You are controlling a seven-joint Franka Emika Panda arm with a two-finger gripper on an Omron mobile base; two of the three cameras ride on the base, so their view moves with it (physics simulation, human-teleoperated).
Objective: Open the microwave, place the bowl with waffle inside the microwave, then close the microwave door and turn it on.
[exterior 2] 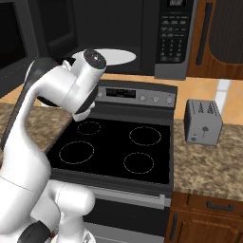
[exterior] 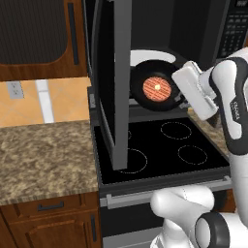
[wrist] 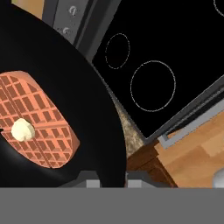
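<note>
The microwave [exterior: 193, 29] stands open, and its door [exterior: 114, 82] is swung out to the left. A white round plate [exterior: 145, 57] lies inside. My gripper [exterior: 179, 97] is shut on the right rim of the black bowl with waffle [exterior: 145, 99] and holds it tilted in front of the opening, above the back of the stove. The waffle [exterior: 157, 89] sits at its centre. In the hand view the bowl [wrist: 70, 74] takes up the left side with the waffle [wrist: 37, 120] in it, and the gripper [wrist: 111, 181] pinches its rim. In the right base view my arm hides the bowl; the microwave [exterior 2: 156, 47] and plate [exterior 2: 116, 56] show.
A black glass-top stove [exterior: 164, 150] lies below the microwave, with its knob panel [exterior 2: 137, 95] at the back. A grey toaster [exterior 2: 203, 121] stands on the granite counter right of it. More counter [exterior: 43, 160] lies left, under a dark wood cabinet [exterior: 38, 34].
</note>
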